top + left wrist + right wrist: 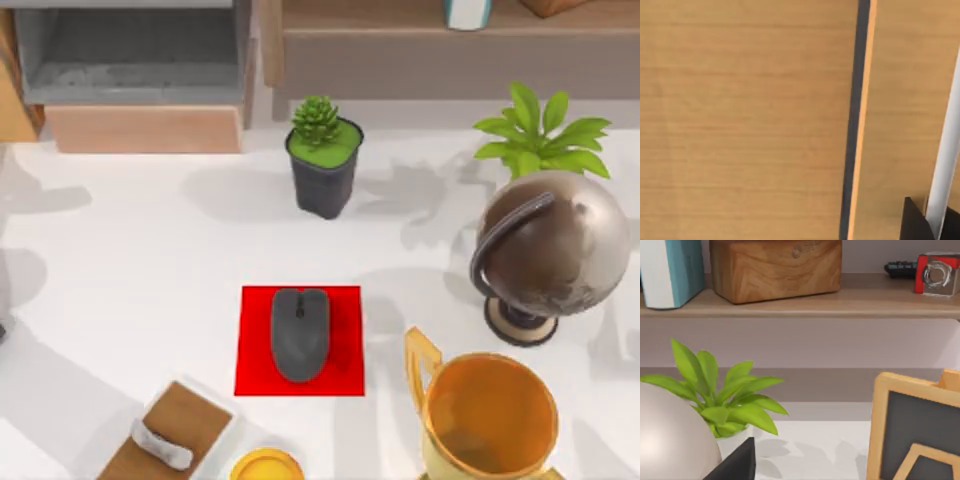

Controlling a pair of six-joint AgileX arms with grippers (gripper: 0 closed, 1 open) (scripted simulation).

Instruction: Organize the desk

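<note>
The white desk (120, 250) carries a dark grey mouse (299, 333) lying on a red square mat (345, 372) at the front centre. Behind it stands a succulent in a black pot (324, 160). To the right are a brown globe (550, 250), a leafy green plant (540, 135) and a gold trophy cup (490, 415). A dark edge of my left gripper (930, 227) shows close against a light-wood panel (750, 120). A dark corner of my right gripper (735, 465) appears beside the globe (670, 440) and the plant (725, 395).
A wooden shelf unit (420, 45) runs along the back, holding a teal-and-white book (670, 270), a wooden box (775, 267) and a red cube (937, 272). A grey open box (130, 50) sits back left. A wooden board (165, 440) and a yellow disc (266, 467) lie at the front.
</note>
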